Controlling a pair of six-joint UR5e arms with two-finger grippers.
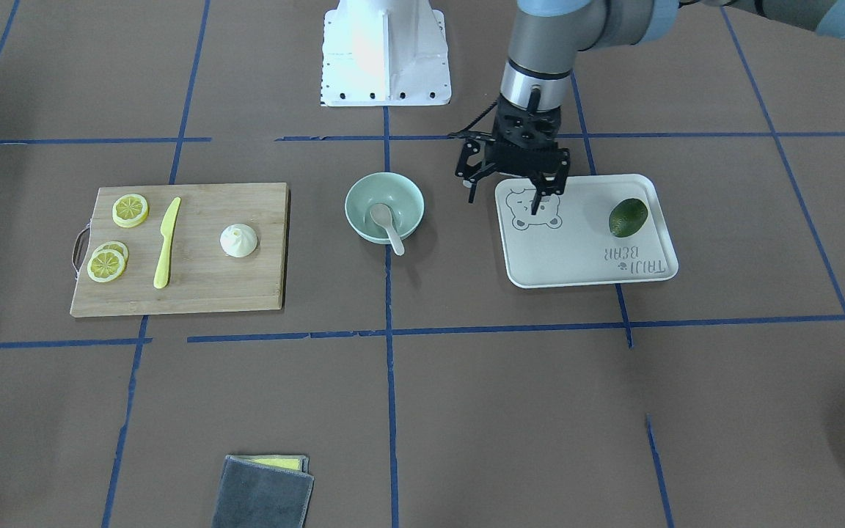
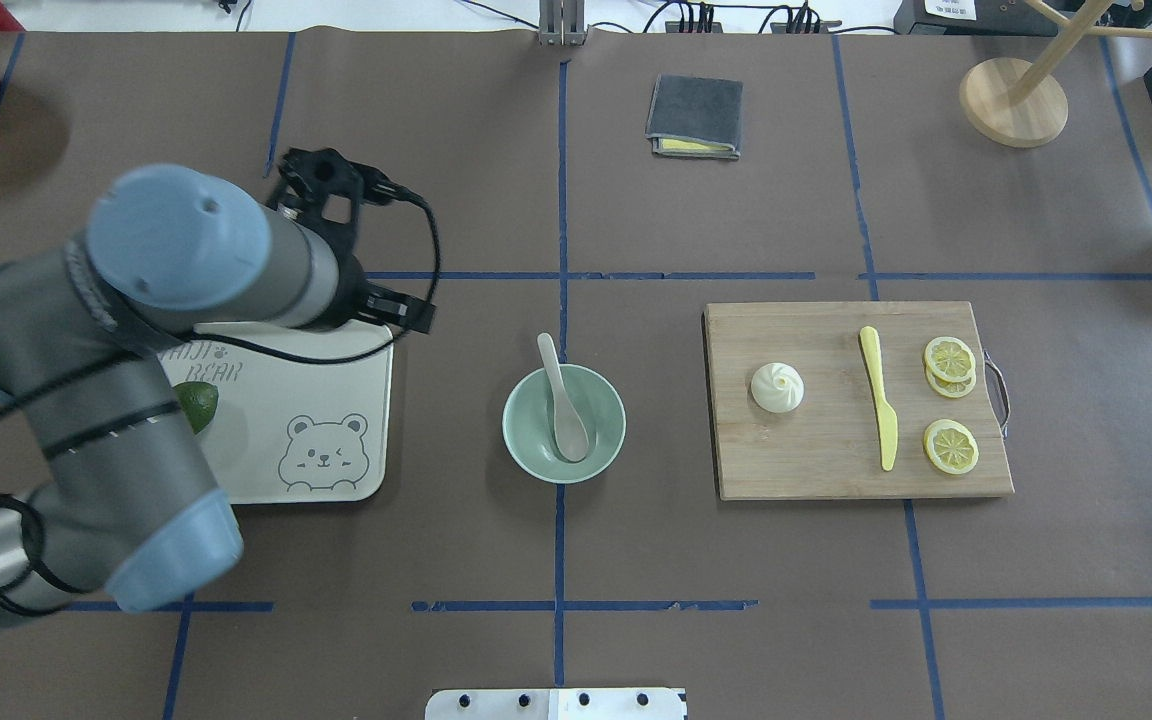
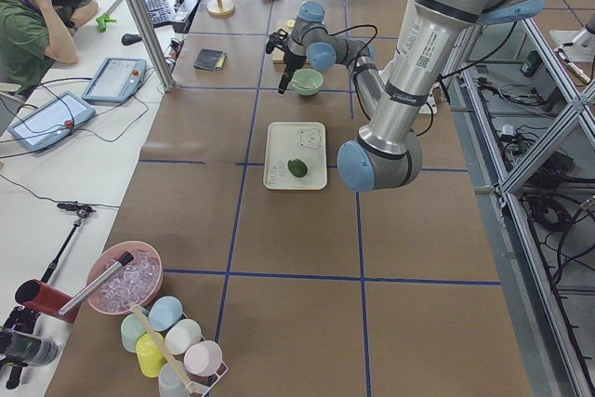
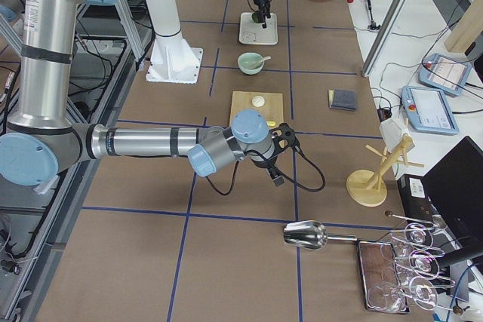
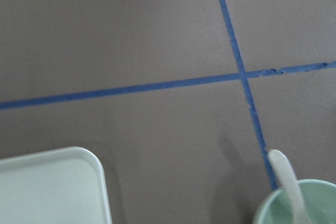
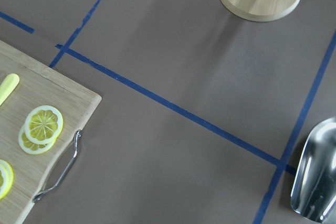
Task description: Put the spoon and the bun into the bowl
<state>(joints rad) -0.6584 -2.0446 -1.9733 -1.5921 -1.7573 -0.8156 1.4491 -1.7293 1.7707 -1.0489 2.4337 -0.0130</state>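
Left claw hangs open and empty over the tray corner. Spoon lies in the bowl just beside it. Bun sits on the board, well apart from it and nearer the right claw, which is open too. That claw probably should descend straight over the bun and pinch softly.

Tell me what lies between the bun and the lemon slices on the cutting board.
The yellow knife lies between the bun and the lemon slices, flat on the cutting board, touching neither. The overhead view shows it plainly.

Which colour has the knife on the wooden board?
The knife is pale yellow, seen best in the overhead exterior view.
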